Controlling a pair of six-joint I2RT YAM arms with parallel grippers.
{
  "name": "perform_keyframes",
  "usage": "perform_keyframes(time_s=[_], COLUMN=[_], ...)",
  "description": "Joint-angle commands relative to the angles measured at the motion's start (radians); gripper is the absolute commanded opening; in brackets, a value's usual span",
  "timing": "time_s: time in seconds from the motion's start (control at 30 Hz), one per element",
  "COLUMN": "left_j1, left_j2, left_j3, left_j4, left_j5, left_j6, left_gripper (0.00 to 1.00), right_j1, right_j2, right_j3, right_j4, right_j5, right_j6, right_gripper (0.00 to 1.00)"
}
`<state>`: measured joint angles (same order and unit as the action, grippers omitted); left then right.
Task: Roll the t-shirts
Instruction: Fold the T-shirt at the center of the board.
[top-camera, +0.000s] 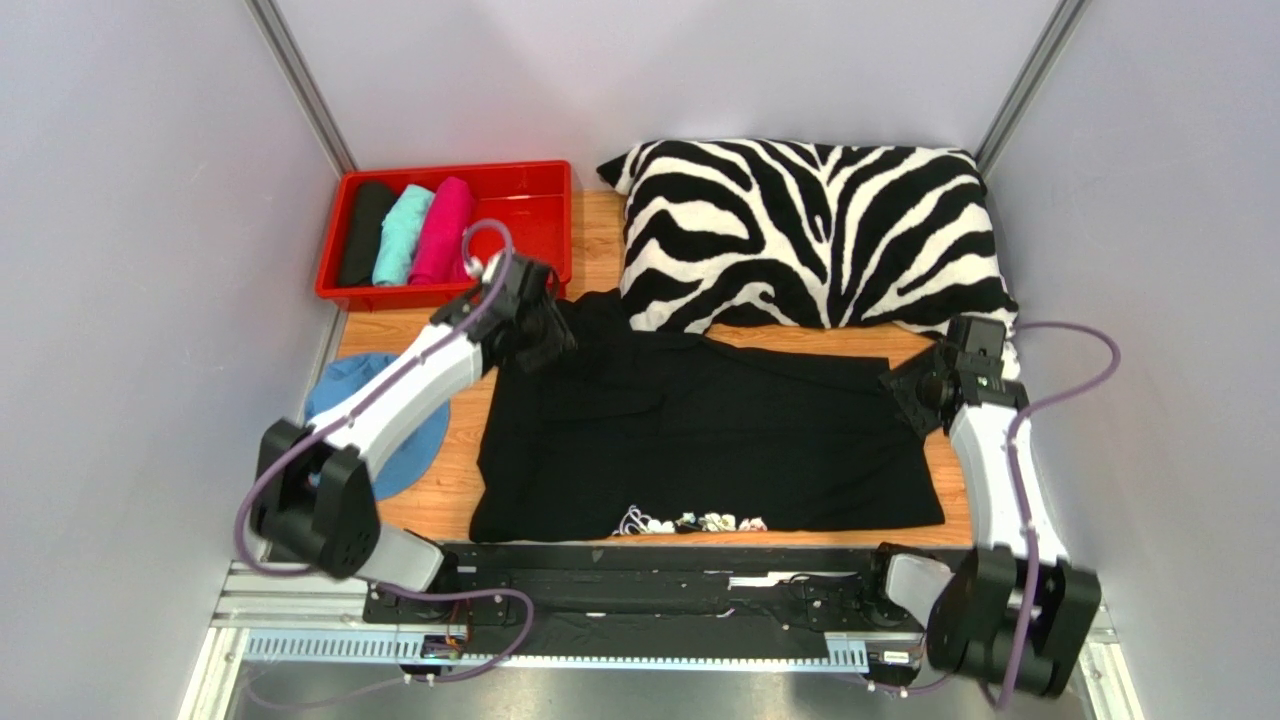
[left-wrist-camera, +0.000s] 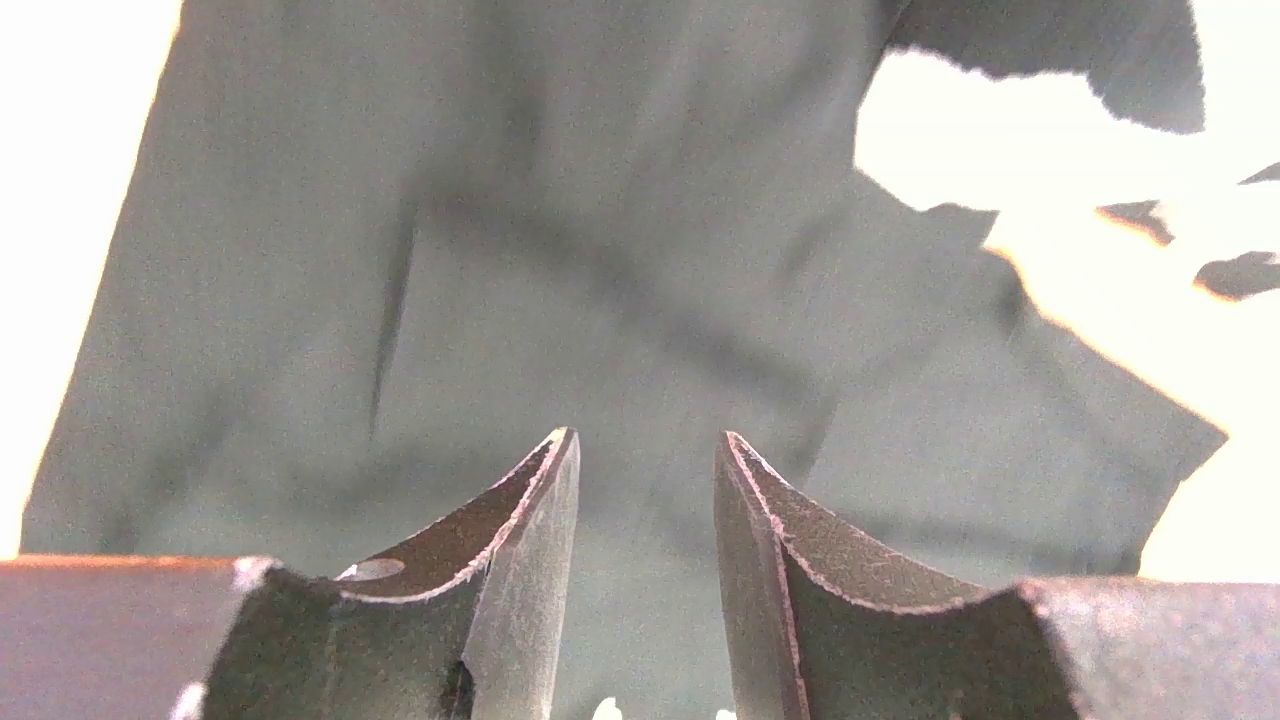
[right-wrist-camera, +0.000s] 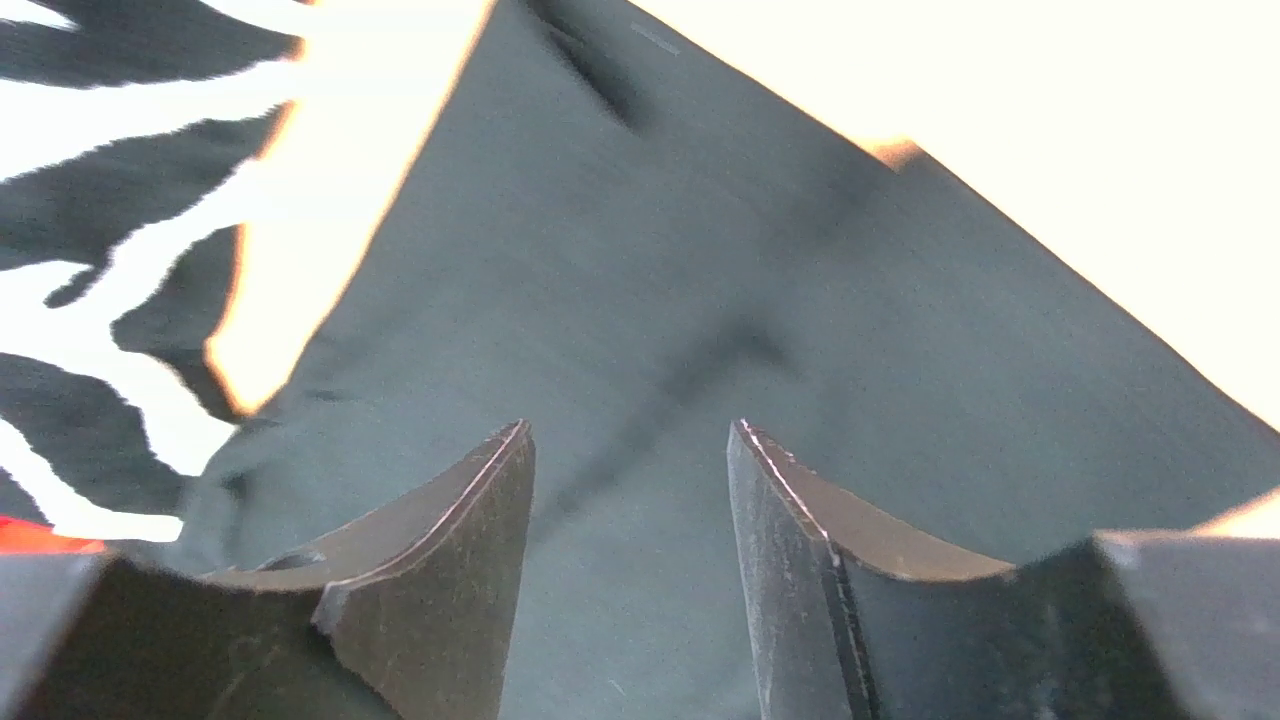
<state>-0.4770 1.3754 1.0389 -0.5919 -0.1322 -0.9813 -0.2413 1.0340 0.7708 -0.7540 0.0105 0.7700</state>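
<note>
A large black t-shirt (top-camera: 706, 435) lies spread flat across the middle of the table, with a small white print (top-camera: 691, 522) at its near hem. My left gripper (top-camera: 549, 338) hovers over its far left corner. In the left wrist view the left gripper (left-wrist-camera: 646, 443) is open, with only black cloth (left-wrist-camera: 571, 270) showing behind the gap. My right gripper (top-camera: 909, 387) is at the shirt's far right edge. The right wrist view shows the right gripper (right-wrist-camera: 631, 432) open over the cloth (right-wrist-camera: 781, 300), holding nothing. Rolled black (top-camera: 365, 233), teal (top-camera: 403, 233) and pink (top-camera: 443, 228) t-shirts lie side by side in a red bin.
The red bin (top-camera: 534, 195) stands at the far left. A zebra-striped pillow (top-camera: 812, 225) fills the far right, just behind the shirt. A blue cap (top-camera: 418, 443) lies under the left arm. Grey walls close in on both sides.
</note>
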Motion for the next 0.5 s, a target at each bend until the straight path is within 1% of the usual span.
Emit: perform_keyframes(time_s=[0.0,0.03,0.07,0.1,0.13,0.17,0.2,0.23,0.27,0.3,0.33,0.47], left_j1=[0.1,0.107,0.11,0.11,0.11,0.11,0.11,0.109,0.109,0.101,0.1,0.097], left_j2=[0.219,0.262,0.34,0.379,0.411,0.468,0.494,0.52,0.565,0.583,0.602,0.698], left_j3=[0.228,0.33,0.386,0.436,0.517,0.558,0.59,0.655,0.686,0.714,0.758,0.834], left_j4=[0.063,0.054,0.035,0.0,-0.012,-0.029,-0.045,-0.054,-0.063,-0.08,-0.088,-0.118], left_j5=[0.04,0.045,0.037,0.019,0.016,0.005,0.012,0.022,0.032,0.016,0.008,0.002], left_j6=[0.304,0.34,0.372,0.433,0.463,0.483,0.525,0.544,0.565,0.582,0.584,0.534], left_gripper=[0.47,0.47,0.48,0.48,0.48,0.49,0.49,0.49,0.49,0.48,0.48,0.48], right_j1=[0.005,0.005,0.005,0.005,0.005,0.005,0.005,0.005,0.005,0.005,0.005,0.011], right_j2=[0.205,0.237,0.274,0.322,0.342,0.36,0.374,0.4,0.406,0.416,0.423,0.44], right_j3=[0.091,0.105,0.116,0.122,0.133,0.139,0.145,0.154,0.156,0.159,0.163,0.176], right_j4=[0.202,0.225,0.232,0.245,0.266,0.274,0.278,0.285,0.292,0.301,0.317,0.334], right_j5=[-0.112,-0.127,-0.129,-0.132,-0.132,-0.132,-0.133,-0.123,-0.122,-0.124,-0.124,-0.122], right_j6=[-0.092,-0.097,-0.107,-0.115,-0.12,-0.126,-0.136,-0.135,-0.133,-0.126,-0.121,-0.104], right_gripper=[0.53,0.52,0.51,0.51,0.51,0.5,0.5,0.5,0.49,0.49,0.49,0.49])
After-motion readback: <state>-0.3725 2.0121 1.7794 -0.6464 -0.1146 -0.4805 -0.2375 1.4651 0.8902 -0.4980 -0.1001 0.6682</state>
